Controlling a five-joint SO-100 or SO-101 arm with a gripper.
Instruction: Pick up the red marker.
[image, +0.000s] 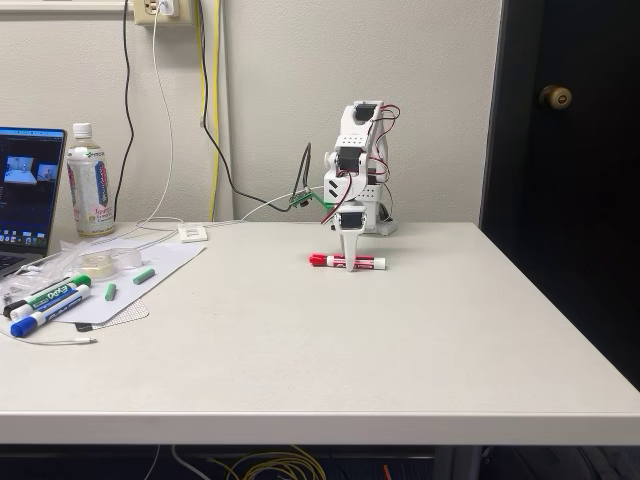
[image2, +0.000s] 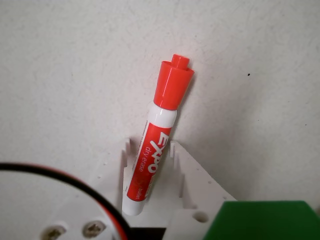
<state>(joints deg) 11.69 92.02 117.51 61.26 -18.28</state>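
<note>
A: So, which way does the red marker (image: 347, 262) lie?
B: Flat on the white table (image: 330, 350), long axis running left to right in the fixed view, cap end at the left. In the wrist view the cap (image2: 173, 86) points up and slightly right, the barrel passing down between the fingers.
A: And the gripper (image: 350, 262)?
B: Its white fingers (image2: 126, 165) sit on either side of the barrel, still open around it, tips down at the tabletop.
A: The arm?
B: Folded upright near the table's back edge, wrist pointing straight down over the marker's middle.
</note>
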